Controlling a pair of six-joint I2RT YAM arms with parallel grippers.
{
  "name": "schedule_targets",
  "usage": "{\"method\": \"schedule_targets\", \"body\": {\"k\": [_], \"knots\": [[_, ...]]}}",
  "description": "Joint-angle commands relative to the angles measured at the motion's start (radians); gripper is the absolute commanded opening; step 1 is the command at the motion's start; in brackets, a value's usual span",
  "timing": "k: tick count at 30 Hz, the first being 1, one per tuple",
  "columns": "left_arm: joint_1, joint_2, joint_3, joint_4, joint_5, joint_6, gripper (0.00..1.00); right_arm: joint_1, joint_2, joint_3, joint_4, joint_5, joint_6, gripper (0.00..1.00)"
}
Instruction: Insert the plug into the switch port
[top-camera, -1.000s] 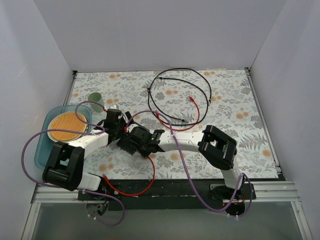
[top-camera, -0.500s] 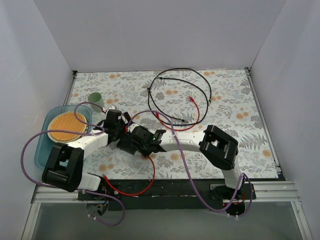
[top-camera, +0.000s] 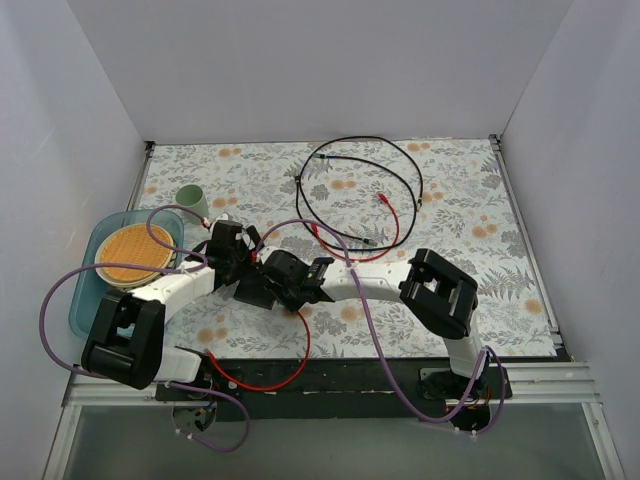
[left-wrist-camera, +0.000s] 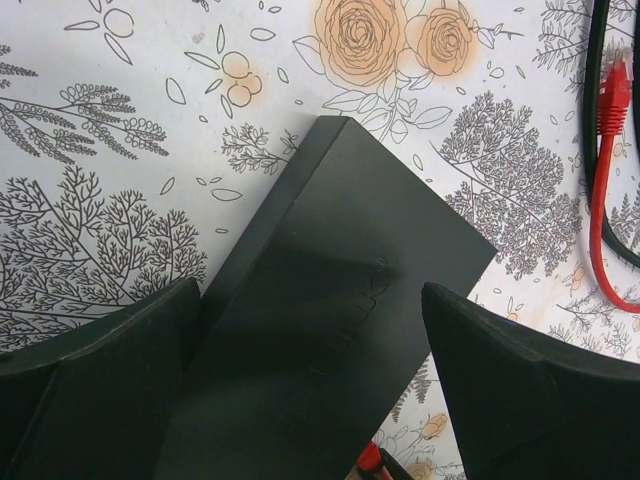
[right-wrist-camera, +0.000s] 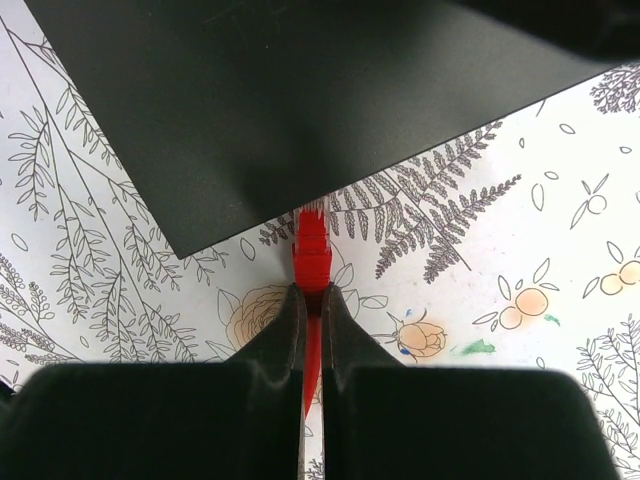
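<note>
- A floral-patterned table (top-camera: 450, 300) with plain white walls around it. The switch (left-wrist-camera: 350, 230), a flat matte-black slab, lies on it beneath both my wrists.
- My right claw (right-wrist-camera: 312, 300) is pinched tight on the red plug (right-wrist-camera: 312, 240). Its clear tip sits at the switch's edge, but I cannot tell whether it has entered a port.
- My left claw (left-wrist-camera: 310, 345) stands wide open astride the switch, not clamping it.
- Risk: the switch is unbraced, so a push could slide or turn it, and the plug would skid past the port.
- Risk: my pinch is narrow, so the plug could tilt off line.
</note>
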Motion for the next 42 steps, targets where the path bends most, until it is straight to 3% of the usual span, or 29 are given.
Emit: {"method": "schedule_targets", "body": {"k": [1,16,35,42], "knots": [[-0.010,-0.028,-0.004,-0.078,0.014,-0.013,0.98,-0.005,-0.018,-0.034,0.040,-0.030,-0.019,0.01],[0.007,-0.020,0.059,-0.096,-0.006,0.047,0.98,-0.004,-0.102,-0.124,0.029,0.016,-0.052,0.01],[0.009,0.084,0.074,0.030,0.155,0.117,0.92,-0.004,-0.147,-0.220,0.181,-0.067,-0.185,0.01],[0.007,0.080,0.087,0.016,0.113,0.122,0.93,-0.005,-0.167,-0.243,0.188,-0.039,-0.211,0.01]]}}
